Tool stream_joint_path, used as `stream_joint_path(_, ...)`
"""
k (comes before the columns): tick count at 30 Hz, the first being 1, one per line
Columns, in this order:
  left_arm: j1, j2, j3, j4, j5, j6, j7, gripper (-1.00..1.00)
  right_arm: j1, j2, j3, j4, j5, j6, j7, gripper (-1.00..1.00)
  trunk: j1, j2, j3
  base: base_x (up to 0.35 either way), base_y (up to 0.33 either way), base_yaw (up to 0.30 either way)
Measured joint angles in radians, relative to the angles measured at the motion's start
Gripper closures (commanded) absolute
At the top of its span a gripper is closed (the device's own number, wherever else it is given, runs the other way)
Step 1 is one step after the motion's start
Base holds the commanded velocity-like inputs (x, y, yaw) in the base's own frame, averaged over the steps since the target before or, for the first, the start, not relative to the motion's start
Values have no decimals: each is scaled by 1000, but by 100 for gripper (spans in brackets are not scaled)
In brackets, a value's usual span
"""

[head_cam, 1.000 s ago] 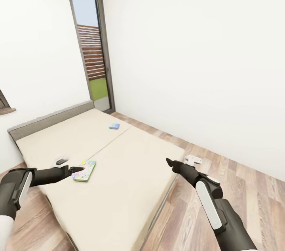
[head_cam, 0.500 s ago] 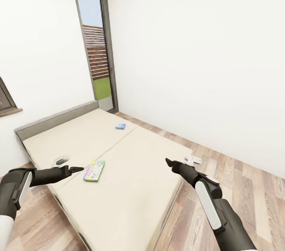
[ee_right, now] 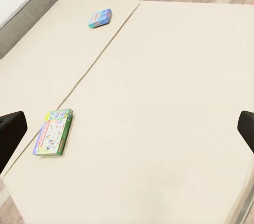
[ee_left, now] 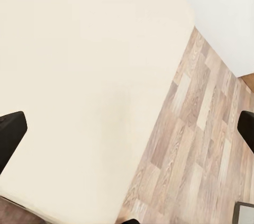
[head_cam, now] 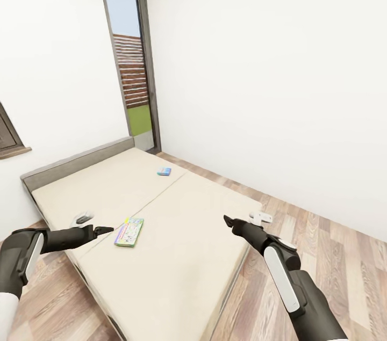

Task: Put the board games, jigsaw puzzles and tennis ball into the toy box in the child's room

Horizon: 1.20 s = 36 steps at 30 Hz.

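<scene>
Wide bare beige two-part mattress [head_cam: 177, 233], wood-plank floor [head_cam: 333, 255] alongside. Green-edged white-covered game box [head_cam: 129, 231] just beyond spread left gripper [head_cam: 103, 231]. Right gripper [head_cam: 230, 221] likewise spread, well apart from it.

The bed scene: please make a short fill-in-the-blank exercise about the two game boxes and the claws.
1. The green-edged board game and the small blue board game both lie on the ____.
2. The blue game lies nearer the grey ____ than the green-edged one.
3. The left claw holds ____.
4. The green-edged game lies closest to the ____ claw.

Missing words: bed; headboard; nothing; left
</scene>
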<state>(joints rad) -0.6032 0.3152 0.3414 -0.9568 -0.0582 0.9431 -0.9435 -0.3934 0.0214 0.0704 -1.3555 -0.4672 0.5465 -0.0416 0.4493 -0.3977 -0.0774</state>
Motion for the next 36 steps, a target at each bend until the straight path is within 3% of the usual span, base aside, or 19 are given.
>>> stream_joint_path(36, 0, 1, 2, 0, 1, 1, 0, -100, 0, 0, -1, -1, -2, 0, 3, -100, 0, 0, 0, 0, 63, 0)
